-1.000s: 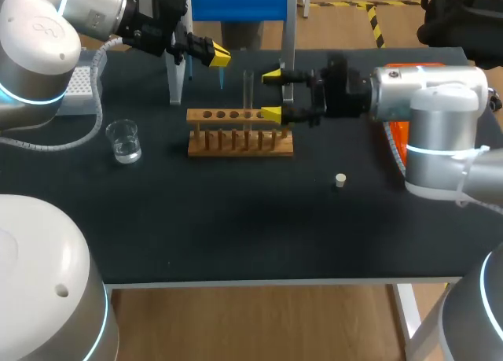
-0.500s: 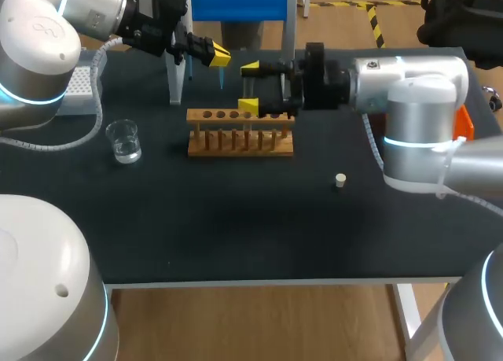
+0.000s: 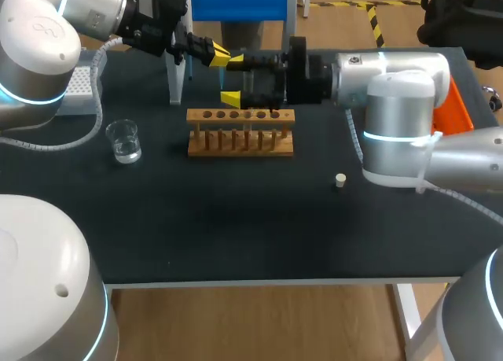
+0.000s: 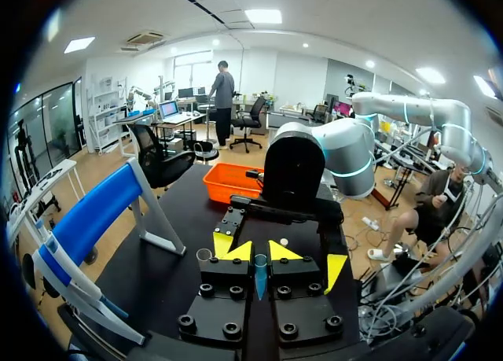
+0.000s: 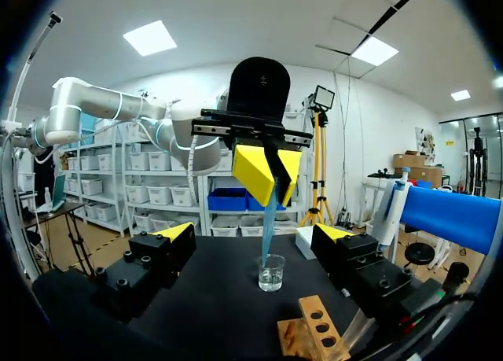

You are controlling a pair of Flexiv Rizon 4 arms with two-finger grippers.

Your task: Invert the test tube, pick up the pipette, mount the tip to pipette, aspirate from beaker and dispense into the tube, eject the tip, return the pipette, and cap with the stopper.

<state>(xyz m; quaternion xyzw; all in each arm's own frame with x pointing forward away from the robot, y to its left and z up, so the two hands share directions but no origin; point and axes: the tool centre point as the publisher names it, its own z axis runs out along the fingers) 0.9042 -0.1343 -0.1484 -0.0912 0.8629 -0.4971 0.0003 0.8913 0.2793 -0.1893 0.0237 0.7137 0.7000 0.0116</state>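
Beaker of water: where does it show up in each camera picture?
Head view: beaker on the table, left of the wooden rack.
Left wrist view: not in it.
Right wrist view: beaker past the rack's end, in line with the pipette's blue tip.
Shared landmark: the left gripper, seen in all three.

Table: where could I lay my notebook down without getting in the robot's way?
The broad front strip of the table, from the wooden rack, beaker and stopper to the near edge, is bare. So is the gap between rack and stopper. Crowded: above and behind the rack, where the left gripper holding the pipette meets the open right gripper.
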